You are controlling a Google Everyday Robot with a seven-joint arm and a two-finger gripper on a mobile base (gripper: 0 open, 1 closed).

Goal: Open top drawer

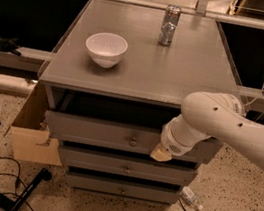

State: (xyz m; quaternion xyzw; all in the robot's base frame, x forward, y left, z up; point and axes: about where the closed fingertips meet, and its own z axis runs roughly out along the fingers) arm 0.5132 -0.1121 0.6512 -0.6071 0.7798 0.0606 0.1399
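The top drawer [92,131] is the widest grey front of three, just under the grey table top, with a small round metal knob [133,141] at its centre. A dark gap shows above its front. My gripper [161,154] hangs from the white arm [220,123] that comes in from the right. Its tan tip lies against the lower edge of the top drawer's front, a little right of the knob and apart from it. Most of the gripper is hidden behind the arm's wrist.
Two narrower grey drawers [126,167] sit below. A white bowl [106,48] and a metal can [169,25] stand on the table top [188,72]. A cardboard box [30,133] is at the cabinet's left. Cables and a black stand [20,194] lie on the floor, with a small bottle [191,197] at right.
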